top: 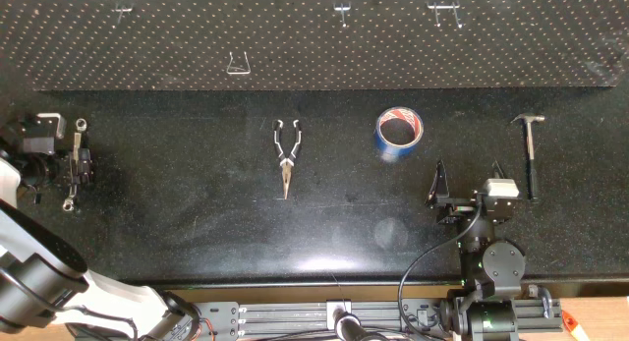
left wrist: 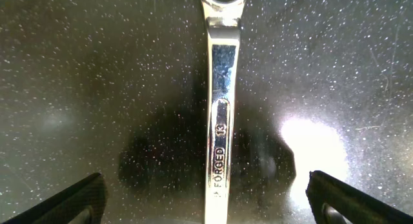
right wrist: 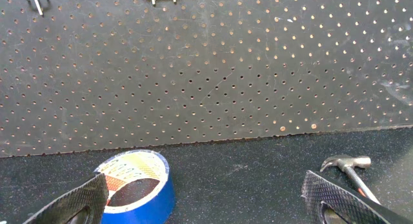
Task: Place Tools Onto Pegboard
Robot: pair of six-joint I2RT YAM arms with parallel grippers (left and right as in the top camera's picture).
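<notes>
Straddling the wrench [left wrist: 219,121] with the left gripper [left wrist: 203,188], spread wide to either side of the shank and pinching nothing, at the far left of the table [top: 197,218]. Judging the step in hand as picking this wrench up.

Aiming to come straight down with the shank centred in the gap. Closing across its narrow width near the middle rather than out by the ring end, so as to be avoiding a swing on lifting. Squeezing firmly, being wary of polished steel slipping and of a thin flat bar lying tight against the table. Planning for the ring end to be leading toward a hook.

Resting the right gripper [right wrist: 203,185], likewise spread and empty, well above the right part of the table, near the tape [right wrist: 155,201] and the hammer [right wrist: 348,166]. Counting three more tools lying well apart in a row: pliers [top: 287,154] in the middle, then tape, then hammer at the right.

Looking beyond to the pegboard [top: 314,41], carrying several wire hooks [top: 342,11], all bare.

Noticing stamped lettering and a size mark along the wrench shank, and printing inside the tape's core; leaving both unread.
</notes>
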